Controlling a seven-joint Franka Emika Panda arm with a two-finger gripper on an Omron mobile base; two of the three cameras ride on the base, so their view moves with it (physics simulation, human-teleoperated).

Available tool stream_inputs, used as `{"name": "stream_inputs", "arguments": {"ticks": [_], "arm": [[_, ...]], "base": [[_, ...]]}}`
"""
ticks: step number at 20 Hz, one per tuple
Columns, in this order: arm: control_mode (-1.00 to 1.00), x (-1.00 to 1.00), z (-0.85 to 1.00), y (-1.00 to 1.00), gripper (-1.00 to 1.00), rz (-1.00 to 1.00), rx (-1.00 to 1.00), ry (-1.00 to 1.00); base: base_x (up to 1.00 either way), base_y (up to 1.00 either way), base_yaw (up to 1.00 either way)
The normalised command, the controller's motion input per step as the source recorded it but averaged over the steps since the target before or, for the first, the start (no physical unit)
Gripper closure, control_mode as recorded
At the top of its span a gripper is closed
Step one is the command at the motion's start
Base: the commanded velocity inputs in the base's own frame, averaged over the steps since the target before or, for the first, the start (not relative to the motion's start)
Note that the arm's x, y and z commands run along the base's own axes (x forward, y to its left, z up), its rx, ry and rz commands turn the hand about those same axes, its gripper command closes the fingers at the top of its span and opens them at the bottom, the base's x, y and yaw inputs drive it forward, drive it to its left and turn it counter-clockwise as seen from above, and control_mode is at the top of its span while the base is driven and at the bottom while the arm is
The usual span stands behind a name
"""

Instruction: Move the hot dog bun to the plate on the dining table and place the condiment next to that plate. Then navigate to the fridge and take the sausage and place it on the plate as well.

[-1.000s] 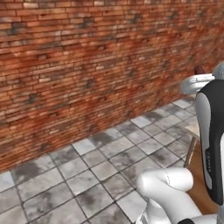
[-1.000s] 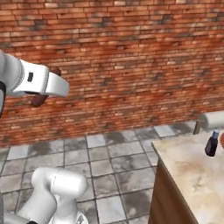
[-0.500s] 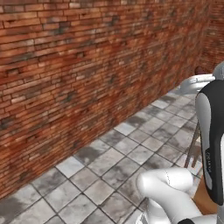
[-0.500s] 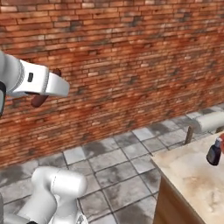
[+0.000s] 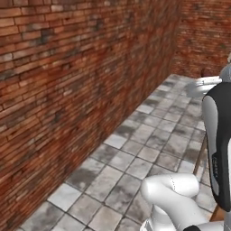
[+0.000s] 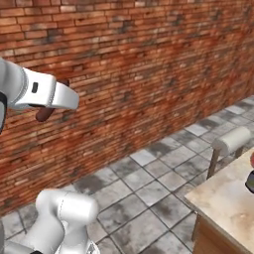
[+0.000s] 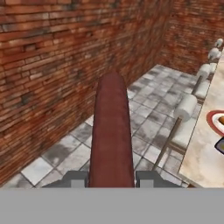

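Note:
My gripper (image 7: 111, 178) is shut on the sausage (image 7: 111, 131), a dark reddish-brown rod that sticks out between the two finger tips. From the right base camera the sausage's end (image 6: 45, 114) shows under the white hand at the left, held high over the floor. The dining table (image 7: 199, 148) runs along the right edge of the hand view. On it lies the red-rimmed plate (image 7: 211, 124) with the orange bun (image 7: 222, 119), both cut by the frame. The dark condiment bottle (image 7: 220, 146) stands beside the plate. A table corner (image 6: 223, 203) and the condiment (image 6: 250, 182) show at the lower right.
A long brick wall (image 5: 67, 90) runs on the left, with another (image 5: 203, 36) closing the far end. Grey floor tiles (image 5: 149, 144) lie between wall and table. White-cushioned chairs (image 7: 187, 107) line the table's near side, one (image 6: 230, 141) by the corner.
The whole picture has swung, so the base has moved: the wall now runs away on the left and the table has slid to the right edge. The sausage stays held.

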Motion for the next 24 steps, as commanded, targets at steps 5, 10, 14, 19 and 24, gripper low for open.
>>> {"name": "stream_inputs", "arguments": {"ticks": [5,10,14,19,24], "arm": [[1.0,0.0,0.0,0.0,1.0,0.0,0.0,0.0],[1.0,0.0,0.0,0.0,1.0,0.0,0.0,0.0],[1.0,0.0,0.0,0.0,1.0,0.0,0.0,0.0],[1.0,0.0,0.0,0.0,1.0,0.0,0.0,0.0],[1.0,0.0,0.0,0.0,1.0,0.0,0.0,0.0]], "base": [[0.68,0.43,-0.47],[0.68,0.38,-0.54],[0.67,0.27,-0.6],[0.67,0.21,-0.64],[0.55,0.16,-0.61]]}}
